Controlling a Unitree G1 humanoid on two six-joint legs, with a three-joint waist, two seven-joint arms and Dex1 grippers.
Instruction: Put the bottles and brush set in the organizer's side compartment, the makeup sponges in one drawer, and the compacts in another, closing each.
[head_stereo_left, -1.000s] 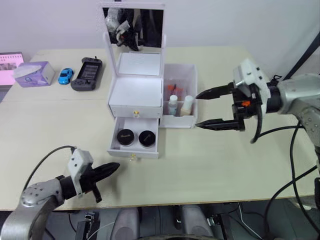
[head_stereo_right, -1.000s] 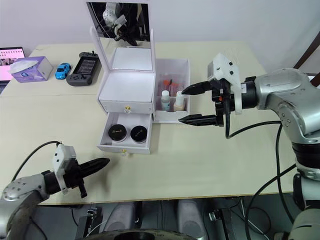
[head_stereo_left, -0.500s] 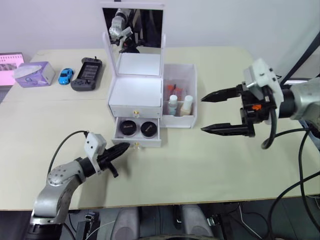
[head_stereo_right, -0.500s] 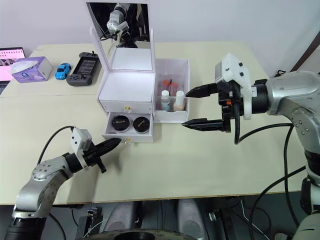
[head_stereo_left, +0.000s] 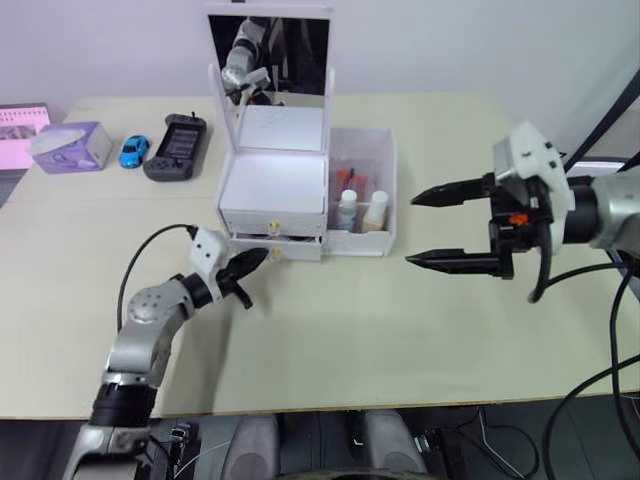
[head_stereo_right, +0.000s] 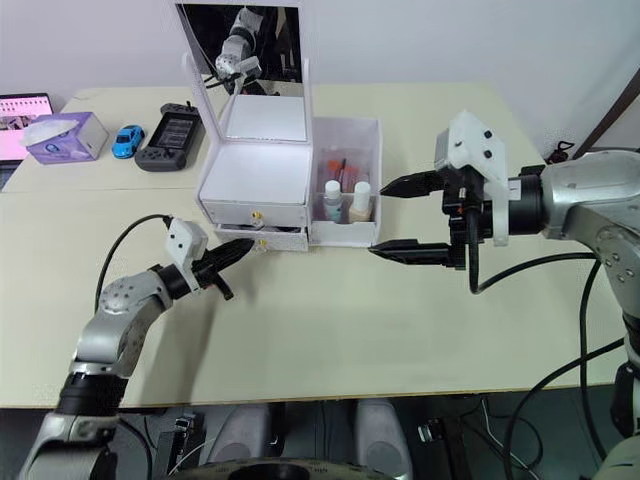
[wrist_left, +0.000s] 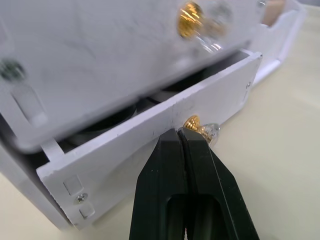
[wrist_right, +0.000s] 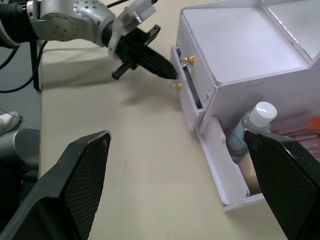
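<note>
At drawer knob (wrist_left: 191, 121), left hand (wrist_left: 181, 134).

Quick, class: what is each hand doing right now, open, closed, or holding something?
Left hand: closed, holding nothing, tips against the lower drawer by its knob.
Right hand: open, empty.
</note>
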